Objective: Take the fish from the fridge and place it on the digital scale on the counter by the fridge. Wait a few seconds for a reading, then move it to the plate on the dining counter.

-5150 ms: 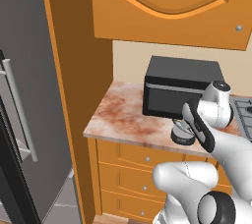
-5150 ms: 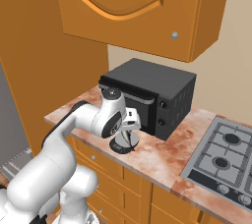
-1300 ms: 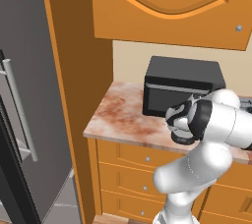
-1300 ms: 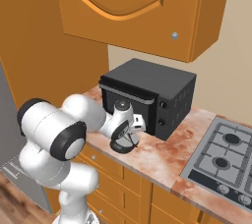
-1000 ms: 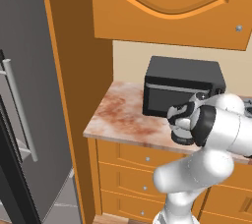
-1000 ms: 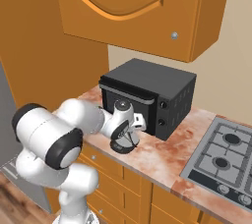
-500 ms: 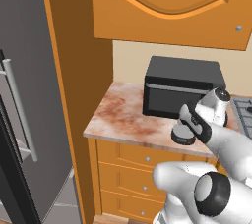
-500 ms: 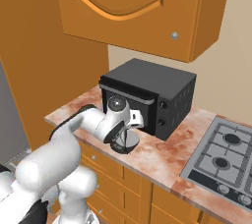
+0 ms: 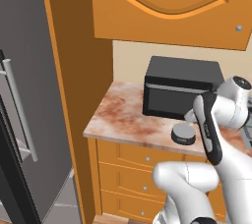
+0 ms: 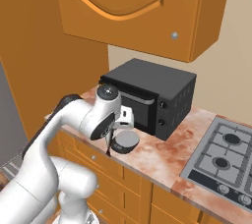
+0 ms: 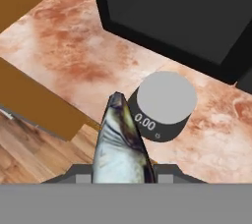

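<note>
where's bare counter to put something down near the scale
The widest bare patch is the counter left of the digital scale, bordered by the wooden side panel and the microwave. Between scale and microwave it is tight. The scale top itself is bare.

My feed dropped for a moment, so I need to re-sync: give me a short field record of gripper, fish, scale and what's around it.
gripper: shut on the fish
small silvery-white fish with a dark back: held, lifted off the scale
round grey-topped digital scale: top bare, display 0.00
reddish-brown marbled counter: carries the scale
black boxy microwave: behind the scale
next step (judgement): probably carry the fish off to the plate
</note>
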Motion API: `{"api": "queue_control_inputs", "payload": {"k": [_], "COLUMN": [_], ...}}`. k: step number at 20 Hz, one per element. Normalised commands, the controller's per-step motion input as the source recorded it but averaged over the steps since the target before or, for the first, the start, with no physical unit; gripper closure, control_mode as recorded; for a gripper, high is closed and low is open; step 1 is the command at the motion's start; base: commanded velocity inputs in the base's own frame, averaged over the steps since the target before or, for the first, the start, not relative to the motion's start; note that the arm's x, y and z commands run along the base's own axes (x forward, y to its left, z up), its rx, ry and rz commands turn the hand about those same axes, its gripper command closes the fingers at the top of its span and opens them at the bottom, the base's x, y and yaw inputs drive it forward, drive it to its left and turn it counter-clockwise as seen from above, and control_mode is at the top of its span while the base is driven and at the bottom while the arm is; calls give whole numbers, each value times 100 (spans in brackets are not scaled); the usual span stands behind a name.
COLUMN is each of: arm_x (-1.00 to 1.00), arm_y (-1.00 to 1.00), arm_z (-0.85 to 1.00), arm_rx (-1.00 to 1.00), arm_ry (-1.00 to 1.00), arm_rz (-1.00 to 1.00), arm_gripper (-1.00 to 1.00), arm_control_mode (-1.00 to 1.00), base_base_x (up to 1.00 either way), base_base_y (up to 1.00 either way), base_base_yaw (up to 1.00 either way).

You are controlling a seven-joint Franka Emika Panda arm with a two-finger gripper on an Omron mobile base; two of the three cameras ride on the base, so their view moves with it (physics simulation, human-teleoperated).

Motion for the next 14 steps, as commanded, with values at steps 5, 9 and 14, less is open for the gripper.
{"api": "queue_control_inputs", "payload": {"k": [5, 9, 14], "arm_x": [-36, -2, 0], "arm_y": [24, 19, 0], "arm_z": [41, 1, 0], "arm_rx": [0, -2, 0], "arm_ry": [4, 3, 0], "arm_rz": [0, 2, 0], "arm_gripper": [100, 100, 100], "arm_control_mode": [-100, -100, 100], "base_base_x": [0, 0, -46], "base_base_y": [0, 0, 6], "base_base_yaw": [0, 0, 34]}}
